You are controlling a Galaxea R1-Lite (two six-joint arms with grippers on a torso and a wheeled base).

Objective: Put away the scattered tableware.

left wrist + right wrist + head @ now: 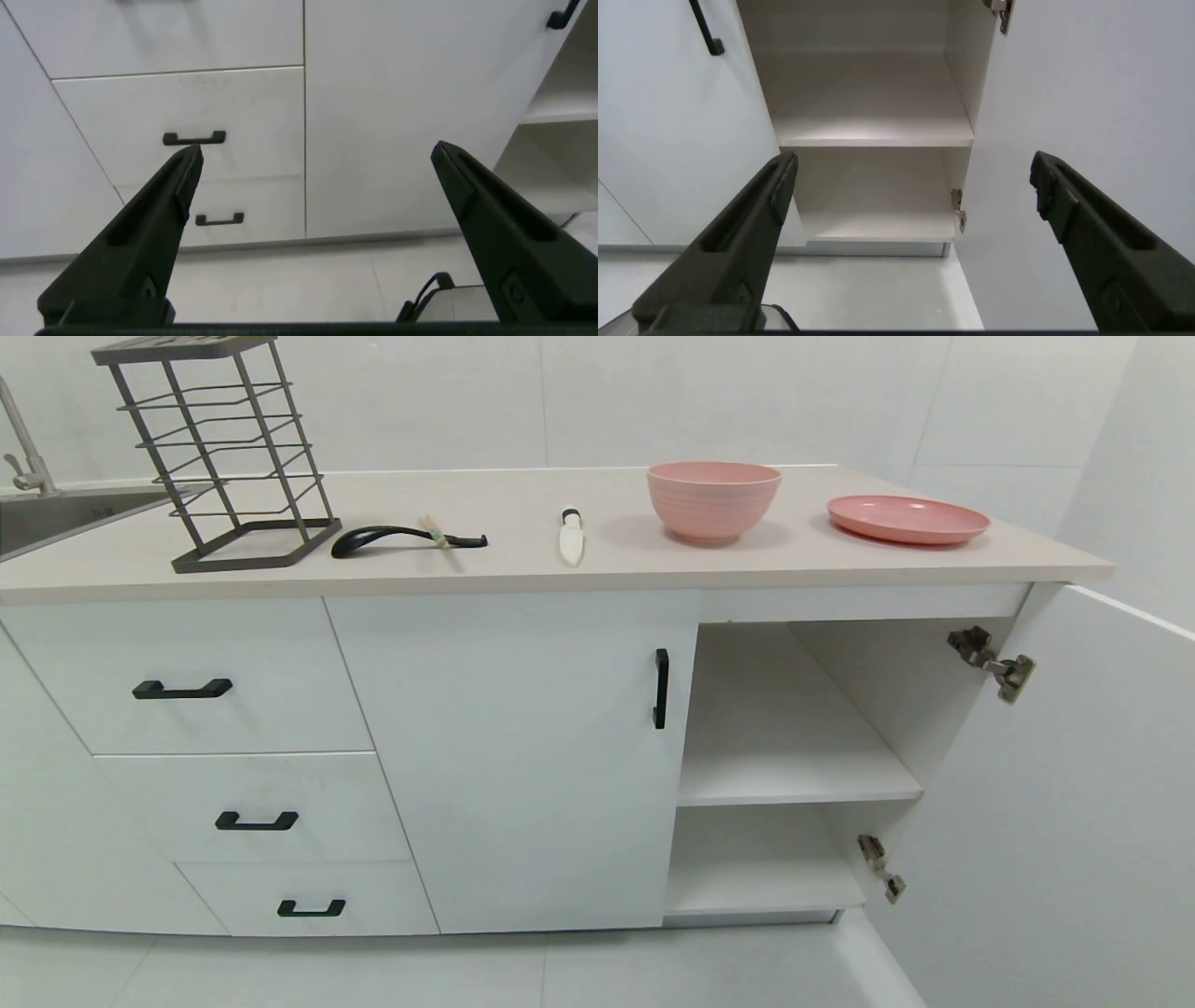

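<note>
on the pale beige countertop lie a black long-handled ladle just beside the dark wire rack, a small white knife-like utensil, a round pink bowl and a flat pink plate near the right end. something thin and tan, perhaps a brush, crosses the ladle's handle. below the plate, the white cabinet door stands open on two shelves. the left gripper is spread wide, facing the white drawers; the right gripper is likewise spread, facing the shelves.

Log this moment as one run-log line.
counter: pink bowl, pink plate, black ladle, white knife | right cabinet door open | left gripper open, low by drawers | right gripper open, facing shelves
</note>
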